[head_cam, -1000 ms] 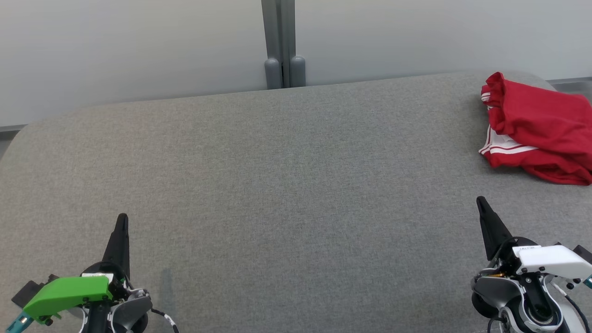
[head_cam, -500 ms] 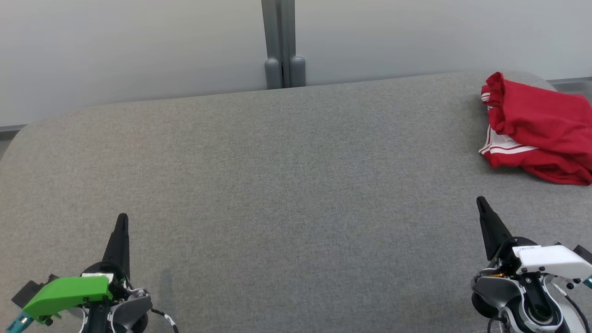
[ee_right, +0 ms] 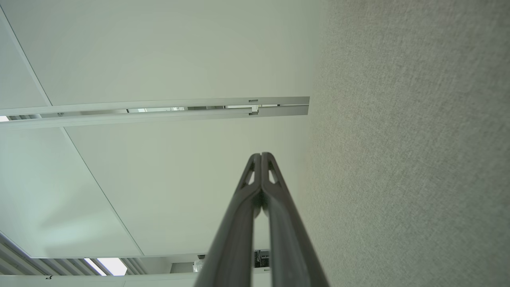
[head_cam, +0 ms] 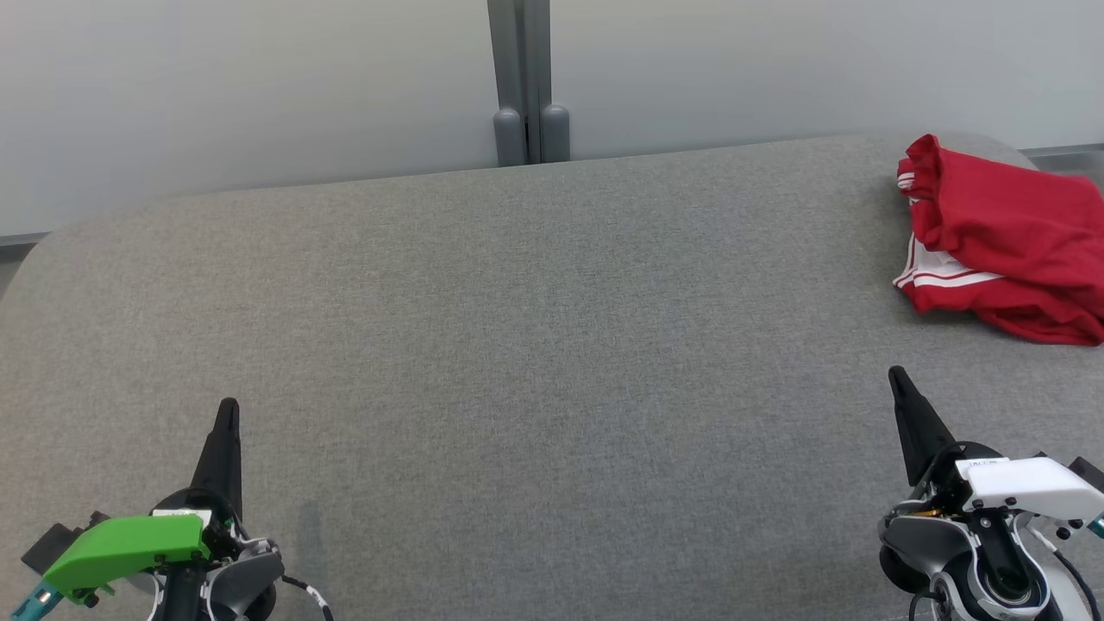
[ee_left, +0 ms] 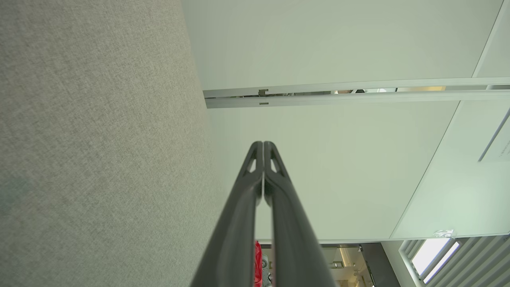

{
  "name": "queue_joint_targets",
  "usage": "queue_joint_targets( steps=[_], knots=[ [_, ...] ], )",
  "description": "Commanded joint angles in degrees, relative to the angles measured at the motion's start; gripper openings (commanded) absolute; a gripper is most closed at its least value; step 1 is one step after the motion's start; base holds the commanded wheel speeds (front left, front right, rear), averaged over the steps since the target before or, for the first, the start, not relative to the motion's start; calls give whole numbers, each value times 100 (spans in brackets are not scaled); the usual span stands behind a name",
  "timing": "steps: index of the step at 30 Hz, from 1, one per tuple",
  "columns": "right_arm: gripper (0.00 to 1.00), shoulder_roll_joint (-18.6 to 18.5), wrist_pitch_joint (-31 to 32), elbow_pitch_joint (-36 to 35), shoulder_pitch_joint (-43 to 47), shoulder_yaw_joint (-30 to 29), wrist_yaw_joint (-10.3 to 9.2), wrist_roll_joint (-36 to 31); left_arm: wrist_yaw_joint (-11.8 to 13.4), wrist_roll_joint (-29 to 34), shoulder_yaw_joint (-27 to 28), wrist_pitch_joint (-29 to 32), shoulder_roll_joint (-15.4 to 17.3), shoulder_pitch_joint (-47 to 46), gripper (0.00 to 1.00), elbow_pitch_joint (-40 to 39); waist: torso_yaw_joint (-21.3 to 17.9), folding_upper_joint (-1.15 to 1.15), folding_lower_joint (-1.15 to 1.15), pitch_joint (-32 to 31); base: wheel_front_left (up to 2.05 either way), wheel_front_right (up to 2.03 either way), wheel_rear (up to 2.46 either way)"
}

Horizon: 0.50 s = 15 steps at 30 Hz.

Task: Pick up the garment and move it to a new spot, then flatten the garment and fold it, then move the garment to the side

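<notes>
A red garment (head_cam: 1005,237) with white stripes lies crumpled at the far right of the grey padded surface (head_cam: 535,345), running off the head view's right edge. A sliver of the red garment (ee_left: 257,263) peeks between the fingers in the left wrist view. My left gripper (head_cam: 228,407) rests at the lower left, shut with nothing in it, its tips (ee_left: 263,144) pressed together. At the lower right my right gripper (head_cam: 895,374) is shut too, tips (ee_right: 261,155) touching, a good way in front of the garment.
The grey surface ends at a rounded far edge before a pale wall with a grey vertical post (head_cam: 523,82). Its broad middle stretch lies between my two grippers.
</notes>
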Motion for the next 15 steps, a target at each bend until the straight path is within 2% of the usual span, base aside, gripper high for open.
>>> queue_joint_targets(
  steps=[1,15],
  knots=[
    [0,-5,21,10,-26,-3,2,38,-39,-17,13,17,11,-55,0,-14,0,0,0,0,0,0,0],
    [0,-5,20,10,-26,-2,2,39,-39,-17,13,17,11,-55,0,-14,0,0,0,0,0,0,0]
  ],
)
